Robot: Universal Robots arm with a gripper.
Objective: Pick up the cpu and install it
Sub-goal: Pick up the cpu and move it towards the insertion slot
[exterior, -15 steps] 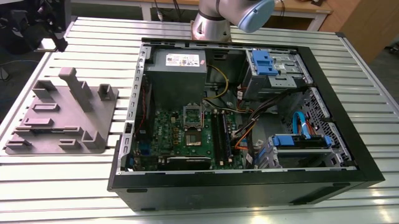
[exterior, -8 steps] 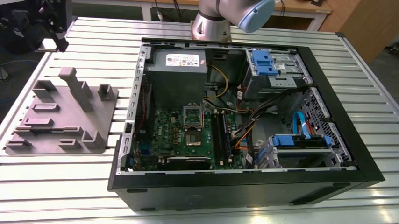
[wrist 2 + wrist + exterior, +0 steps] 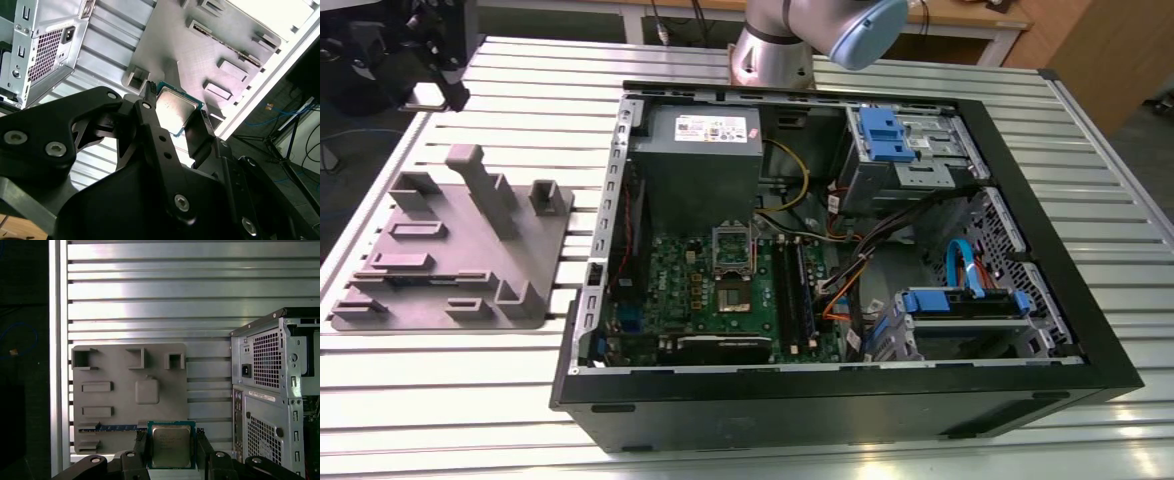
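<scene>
Second wrist view: one small square cpu [image 3: 176,111], silvery on top with a green rim, is clamped by two opposite edges between the two black fingers [image 3: 152,117] of the single gripper [image 3: 175,105]. In the first wrist view the same cpu [image 3: 171,444] hangs in that grip over the slatted metal table [image 3: 150,290], overlapping one edge of the one grey fixture plate [image 3: 115,370], which carries three boxy pockets along its far edge. Just beside the plate stands one computer case [image 3: 265,405]. The exterior view shows that case [image 3: 854,400] lying open, with one grey power supply [image 3: 700,150] and one green motherboard [image 3: 707,290] inside, one robot arm [image 3: 781,50] behind it, and the plate [image 3: 467,250] on the exterior view's left.
</scene>
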